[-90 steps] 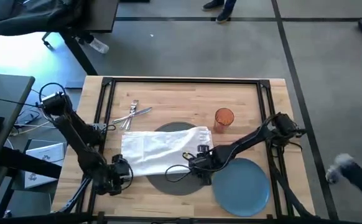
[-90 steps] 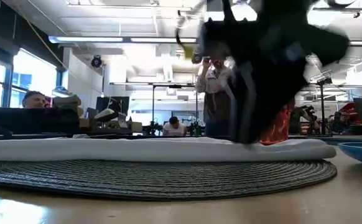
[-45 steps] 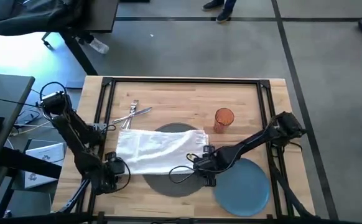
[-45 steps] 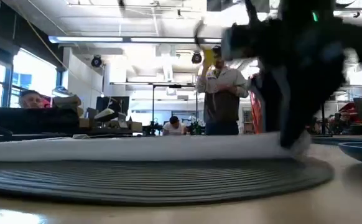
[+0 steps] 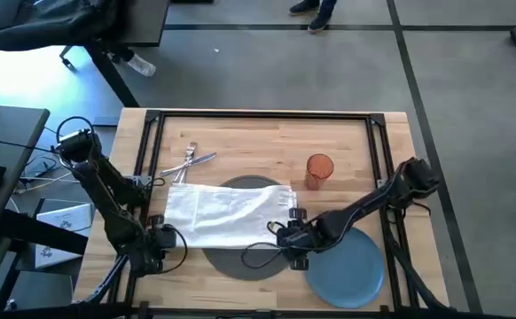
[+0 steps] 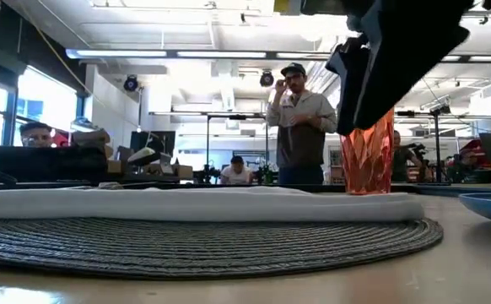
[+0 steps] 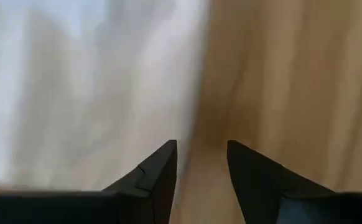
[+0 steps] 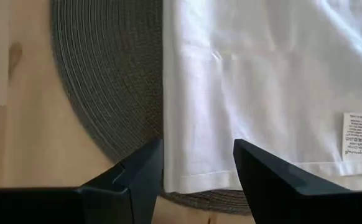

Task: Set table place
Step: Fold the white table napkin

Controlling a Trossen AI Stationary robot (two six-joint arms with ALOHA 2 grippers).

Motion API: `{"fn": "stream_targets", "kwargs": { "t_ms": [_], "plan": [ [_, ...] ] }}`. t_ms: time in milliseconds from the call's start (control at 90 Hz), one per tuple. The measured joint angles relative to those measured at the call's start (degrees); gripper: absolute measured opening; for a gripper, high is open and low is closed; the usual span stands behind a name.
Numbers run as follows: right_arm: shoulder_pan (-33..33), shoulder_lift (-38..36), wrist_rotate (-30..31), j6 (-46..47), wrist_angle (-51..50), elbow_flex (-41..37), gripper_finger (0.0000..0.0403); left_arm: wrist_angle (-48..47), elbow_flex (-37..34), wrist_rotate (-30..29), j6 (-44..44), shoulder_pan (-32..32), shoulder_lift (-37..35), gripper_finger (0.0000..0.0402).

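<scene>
The round dark grey woven place [image 5: 231, 262] lies on the wooden table [image 5: 258, 142], a little near of the table's middle. A white cloth [image 5: 222, 213] lies spread flat across the place, its left part on the wood. My left gripper [image 5: 164, 241] is open by the cloth's near left corner; its fingers [image 7: 162, 171] stand over the cloth's edge [image 7: 193, 93]. My right gripper [image 5: 281, 233] is open above the cloth's near right corner [image 8: 187, 180]. In the low view it hangs clear above the cloth [image 6: 195, 203].
A smooth blue plate [image 5: 351, 266] lies at the near right, beside the place. An orange cup [image 5: 318, 168] stands beyond the cloth's right end. Cutlery [image 5: 190, 163] lies at the far left of the table. People stand in the room behind the table.
My right gripper has risen off the cloth's right end and gone a little toward the table's right edge. My left gripper has drawn back slightly toward the left edge. The cloth has shifted a little to the left and now lies flatter.
</scene>
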Motion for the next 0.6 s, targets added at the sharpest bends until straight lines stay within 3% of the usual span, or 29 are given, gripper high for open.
{"fn": "stream_targets", "kwargs": {
  "t_ms": [256, 600],
  "plan": [
    [0.3, 2.9, 0.1, 3.2, 0.1, 0.0, 0.0183, -2.8, -1.5, 0.2, -0.2, -0.6, 0.0, 0.0126],
    [0.1, 7.2, -3.3, 1.4, 1.3, 0.0, 0.0183, 3.1, -5.5, -0.9, -1.5, -2.1, -0.2, 0.0126]
  ]
}}
